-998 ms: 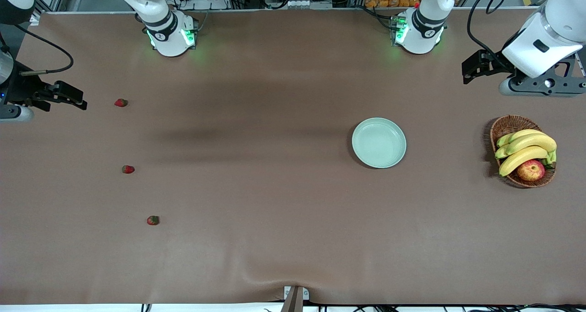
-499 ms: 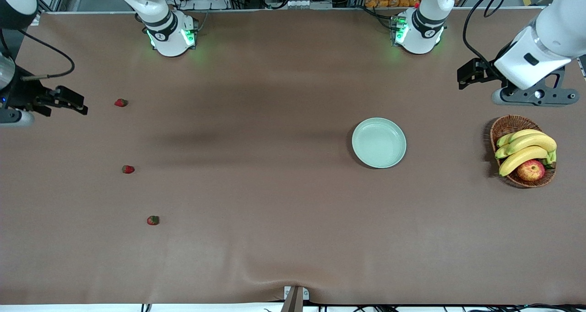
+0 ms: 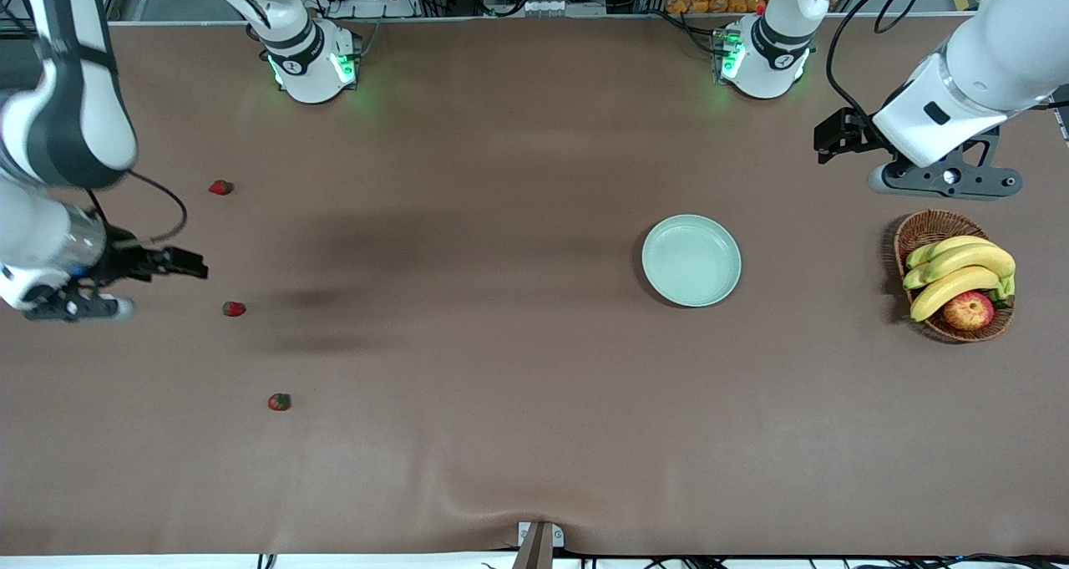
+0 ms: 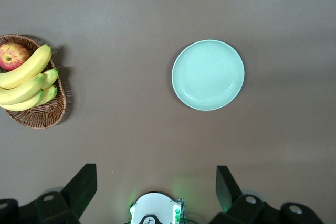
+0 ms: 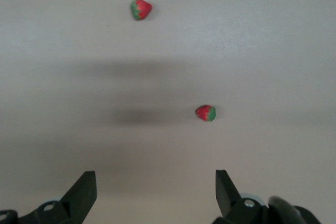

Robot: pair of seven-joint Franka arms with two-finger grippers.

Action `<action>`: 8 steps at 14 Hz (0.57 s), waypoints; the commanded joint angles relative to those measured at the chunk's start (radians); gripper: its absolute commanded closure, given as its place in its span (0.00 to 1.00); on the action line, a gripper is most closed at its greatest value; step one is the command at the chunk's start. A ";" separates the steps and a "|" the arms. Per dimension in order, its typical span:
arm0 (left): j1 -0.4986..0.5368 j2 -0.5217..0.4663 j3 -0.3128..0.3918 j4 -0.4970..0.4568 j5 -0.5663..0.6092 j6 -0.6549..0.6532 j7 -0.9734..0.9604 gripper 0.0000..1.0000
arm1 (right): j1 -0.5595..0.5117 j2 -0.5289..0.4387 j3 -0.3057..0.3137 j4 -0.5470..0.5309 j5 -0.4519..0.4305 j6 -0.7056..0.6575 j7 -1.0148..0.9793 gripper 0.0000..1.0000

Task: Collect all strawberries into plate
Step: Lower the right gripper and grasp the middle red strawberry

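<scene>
Three strawberries lie on the brown table toward the right arm's end: one farthest from the front camera (image 3: pixel 220 187), a middle one (image 3: pixel 234 308), and the nearest one (image 3: pixel 279 402). The right wrist view shows two of them, the middle one (image 5: pixel 206 113) and the nearest one (image 5: pixel 140 9). My right gripper (image 3: pixel 194 263) is open and empty in the air, close to the middle strawberry; it also shows in the right wrist view (image 5: pixel 155 179). The mint-green plate (image 3: pixel 691 260) is empty and also shows in the left wrist view (image 4: pixel 208 75). My left gripper (image 3: pixel 828 137) (image 4: pixel 156 182) is open and empty, above the table between the plate and the basket.
A brown wicker basket (image 3: pixel 927 228) with bananas (image 3: pixel 960 272) and an apple (image 3: pixel 969 310) stands at the left arm's end; it also shows in the left wrist view (image 4: pixel 39 119). The arm bases (image 3: pixel 313 63) (image 3: pixel 762 59) stand along the table's edge farthest from the front camera.
My right gripper has moved toward the front camera, from beside the farthest strawberry to beside the middle one. My left gripper has shifted a little toward the plate.
</scene>
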 commanded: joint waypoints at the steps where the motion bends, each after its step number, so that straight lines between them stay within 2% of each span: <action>1: -0.016 -0.001 -0.002 0.001 -0.018 0.004 -0.012 0.00 | -0.033 0.058 0.009 -0.014 -0.036 0.047 -0.015 0.00; 4: -0.019 0.026 -0.002 0.002 -0.017 0.004 -0.011 0.00 | -0.062 0.061 0.008 -0.150 -0.042 0.209 -0.052 0.00; 8: -0.019 0.028 -0.002 0.004 -0.015 0.004 -0.012 0.00 | -0.103 0.086 0.008 -0.255 -0.042 0.354 -0.101 0.00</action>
